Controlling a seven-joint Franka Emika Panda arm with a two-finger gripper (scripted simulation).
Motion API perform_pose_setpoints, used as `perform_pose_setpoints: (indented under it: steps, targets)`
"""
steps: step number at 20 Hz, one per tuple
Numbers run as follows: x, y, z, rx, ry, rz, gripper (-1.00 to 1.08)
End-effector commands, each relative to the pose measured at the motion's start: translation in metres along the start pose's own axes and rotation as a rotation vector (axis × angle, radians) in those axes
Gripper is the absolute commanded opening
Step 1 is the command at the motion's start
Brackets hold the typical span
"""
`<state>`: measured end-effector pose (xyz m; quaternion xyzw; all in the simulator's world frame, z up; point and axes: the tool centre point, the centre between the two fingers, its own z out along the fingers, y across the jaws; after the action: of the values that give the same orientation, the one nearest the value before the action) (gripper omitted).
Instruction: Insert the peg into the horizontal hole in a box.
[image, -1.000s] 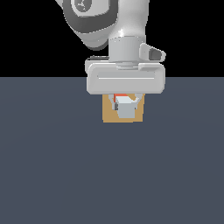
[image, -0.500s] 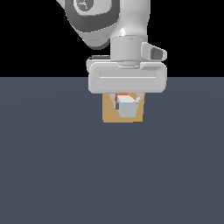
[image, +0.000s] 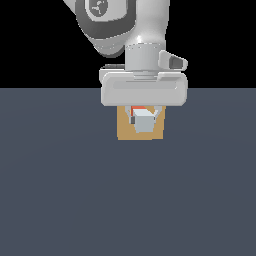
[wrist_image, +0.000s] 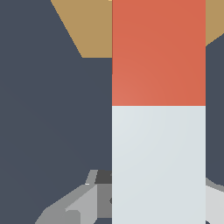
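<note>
The peg (image: 144, 121) points end-on toward the exterior camera, its pale grey-white end in front and a sliver of red-orange behind it. My gripper (image: 143, 116) is shut on the peg, its fingers on either side just under the wide white hand. Behind the peg stands the tan-orange box (image: 125, 130). The hole is hidden behind the peg. In the wrist view the peg (wrist_image: 158, 131) fills the frame lengthwise, red-orange part toward the box (wrist_image: 92, 30), grey-white part by the fingers (wrist_image: 78, 203).
A flat dark grey-blue floor (image: 60, 190) spreads around the box. The arm's white links (image: 125, 30) rise above the hand against a black background.
The hand and peg have crept slightly upward and toward the box; the peg's end sits a little higher against the tan face than one second ago.
</note>
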<state>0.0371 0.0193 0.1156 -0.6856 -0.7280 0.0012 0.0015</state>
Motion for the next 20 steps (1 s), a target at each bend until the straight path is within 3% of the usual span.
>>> perform_pose_setpoints:
  steps: [1, 11, 20]
  targets:
    - [0.014, 0.001, -0.002, -0.004, 0.001, -0.002, -1.00]
    - [0.083, 0.001, -0.003, -0.006, 0.001, -0.002, -1.00]
    - [0.086, 0.003, -0.003, -0.006, 0.001, -0.002, -1.00]
